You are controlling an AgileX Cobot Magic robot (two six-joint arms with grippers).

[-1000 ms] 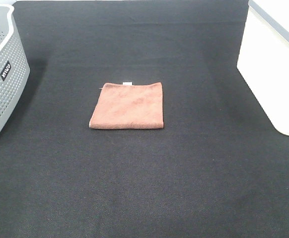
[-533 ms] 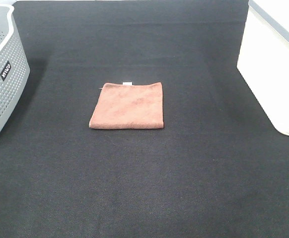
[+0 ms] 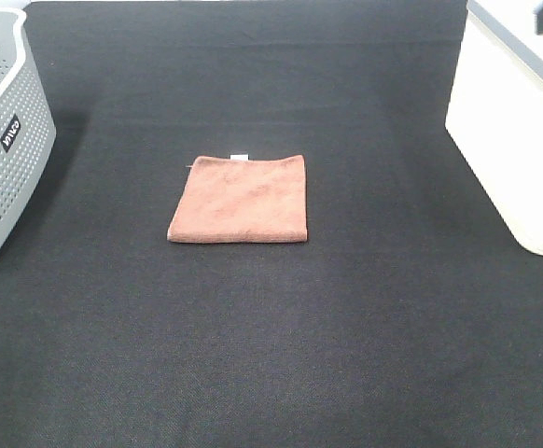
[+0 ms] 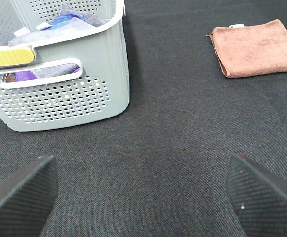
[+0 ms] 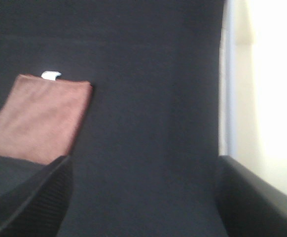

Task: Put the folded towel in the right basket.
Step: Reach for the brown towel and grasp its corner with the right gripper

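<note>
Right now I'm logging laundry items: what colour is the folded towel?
The folded towel is plain reddish brown, clearest in the exterior high view.

A black, finely woven cloth (image 3: 271, 355) covers the whole tabletop, evenly and brightly lit with only soft shadows, and faint creases run across its far part.
</note>
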